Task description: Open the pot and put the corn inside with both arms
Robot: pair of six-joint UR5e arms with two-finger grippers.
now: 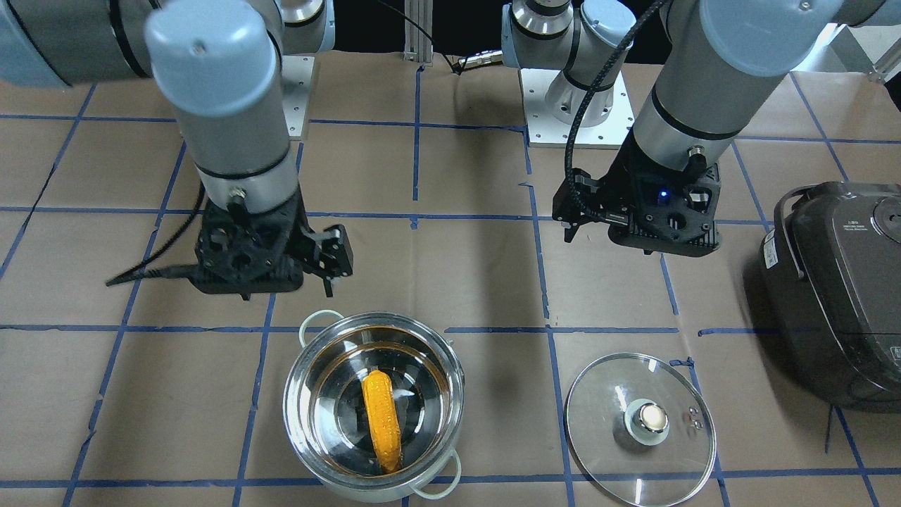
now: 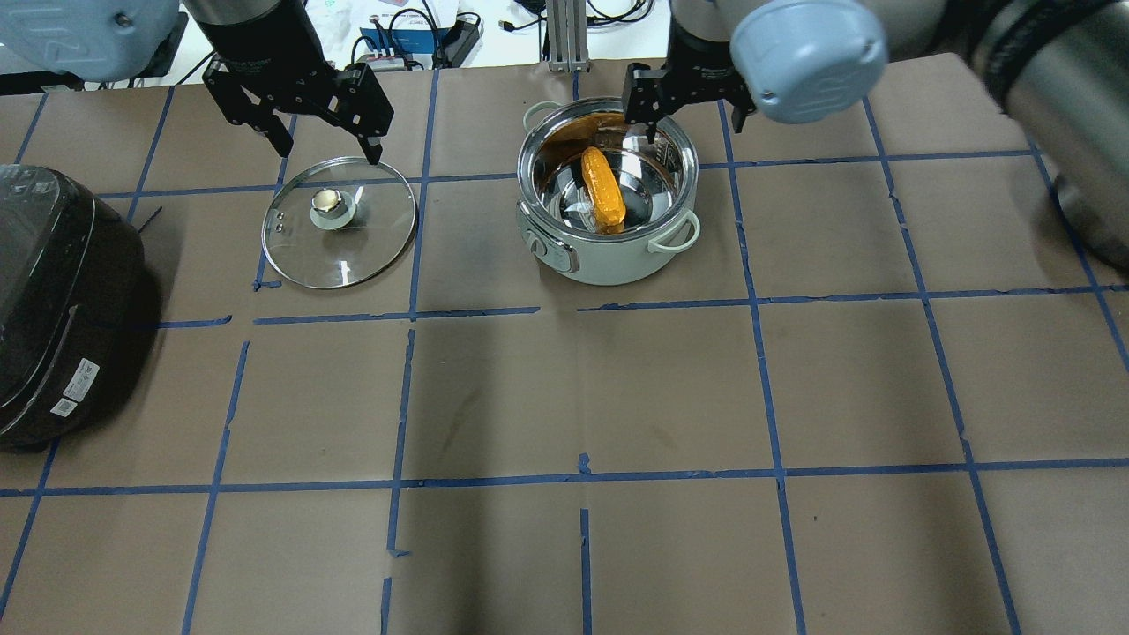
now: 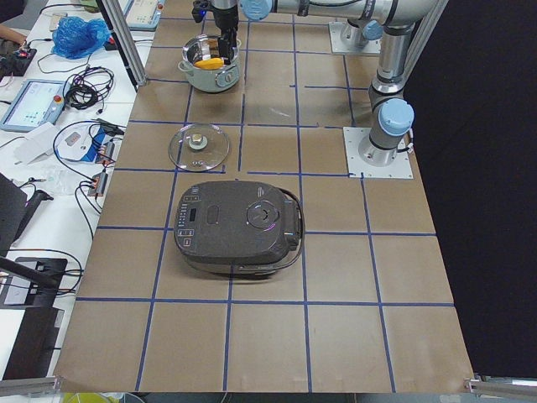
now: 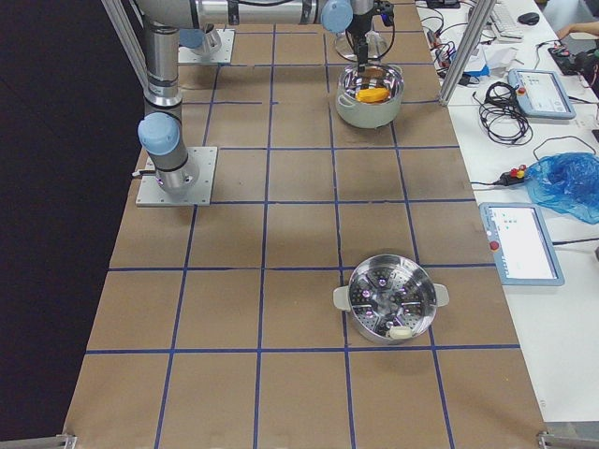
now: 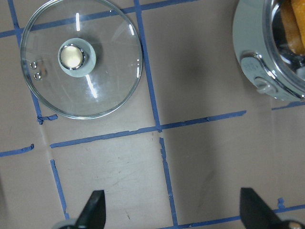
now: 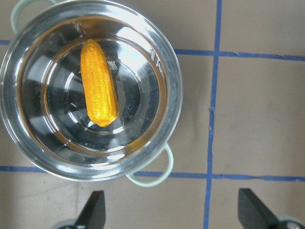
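I see the pot (image 6: 177,95) standing open on the paper-covered table (image 2: 670,397), and the corn cob (image 6: 97,83) lies flat on its steel bottom, inside the rim. The glass lid (image 5: 95,86) rests flat on the table with its knob up, well apart from the pot, on the robot's left of it. My right gripper (image 6: 171,210) hangs above the pot's edge with its fingers spread wide and nothing between them. The left gripper (image 5: 172,210) hangs above the table near the lid, jaws likewise parted and empty. A dark rice cooker (image 2: 53,300) sits at the table's left end, beyond the lid
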